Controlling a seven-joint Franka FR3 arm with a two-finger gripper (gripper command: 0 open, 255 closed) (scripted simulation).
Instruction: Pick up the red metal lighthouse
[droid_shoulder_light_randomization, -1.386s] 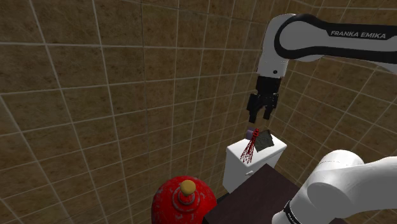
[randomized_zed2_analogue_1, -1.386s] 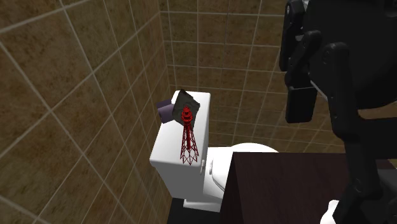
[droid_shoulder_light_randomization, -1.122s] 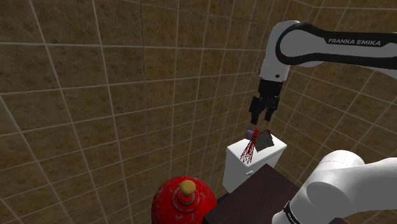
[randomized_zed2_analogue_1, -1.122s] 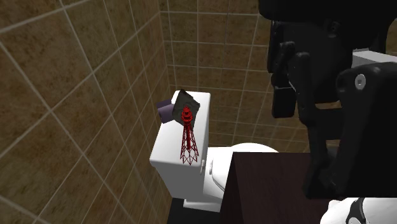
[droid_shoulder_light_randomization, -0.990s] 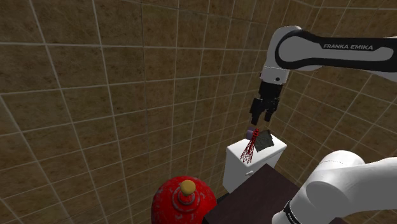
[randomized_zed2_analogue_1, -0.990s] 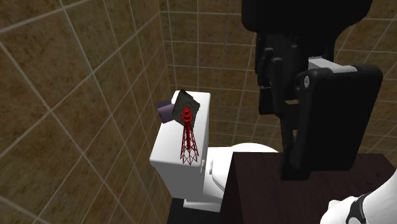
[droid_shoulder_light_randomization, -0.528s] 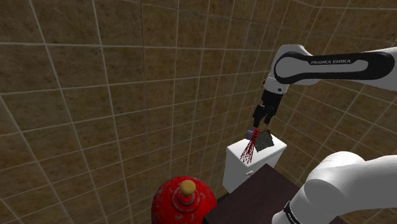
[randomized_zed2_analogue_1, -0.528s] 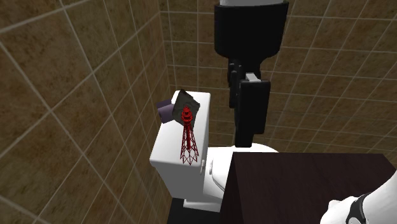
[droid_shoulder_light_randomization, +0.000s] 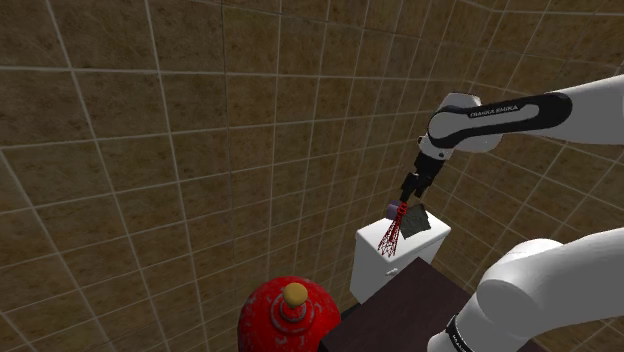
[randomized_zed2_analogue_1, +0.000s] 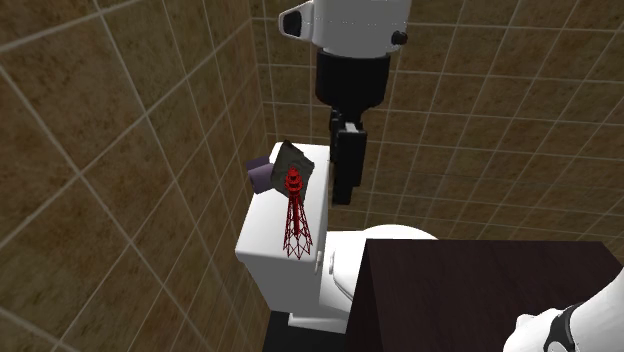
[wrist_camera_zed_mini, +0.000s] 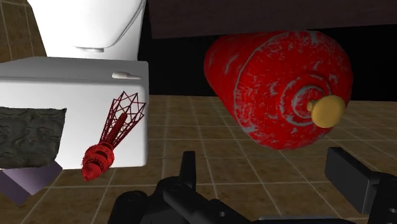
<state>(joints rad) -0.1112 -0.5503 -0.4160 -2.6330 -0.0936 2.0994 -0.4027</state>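
Gripper (wrist_camera_zed_mini: 270, 169): all black, fingers (wrist_camera_zed_mini: 187, 167) spread wide, nothing between them and nothing touched. Seen edge-on in the second exterior view as one dark bar (randomized_zed2_analogue_1: 346, 186), so the spread is legible from the wrist view alone. Poised in the shoulder view (droid_shoulder_light_randomization: 410, 190) just above the cluster on the toilet tank.

Red lighthouse (wrist_camera_zed_mini: 111, 137): open lattice tower with a solid bulbous head, standing upright on the white toilet tank (wrist_camera_zed_mini: 76, 83), below the jaws and off to one side of their gap, well clear of both fingers. Head end just under the fingertips in the shoulder view (droid_shoulder_light_randomization: 393, 229); apart from the gripper, beside it, in the second exterior view (randomized_zed2_analogue_1: 294, 215).

Dark grey textured block (randomized_zed2_analogue_1: 291, 160): on the tank, beside the lighthouse, farther from the jaws' gap.

Purple box (randomized_zed2_analogue_1: 261, 172): beside the block, against the tiled wall (randomized_zed2_analogue_1: 120, 130).

Large red domed object (wrist_camera_zed_mini: 280, 89): worn paint, yellow knob, far beyond the jaws in the wrist view; nearest the camera in the shoulder view (droid_shoulder_light_randomization: 285, 315).

Toilet bowl (randomized_zed2_analogue_1: 400, 234) and dark tabletop (randomized_zed2_analogue_1: 480, 290): beside the tank in the second exterior view.
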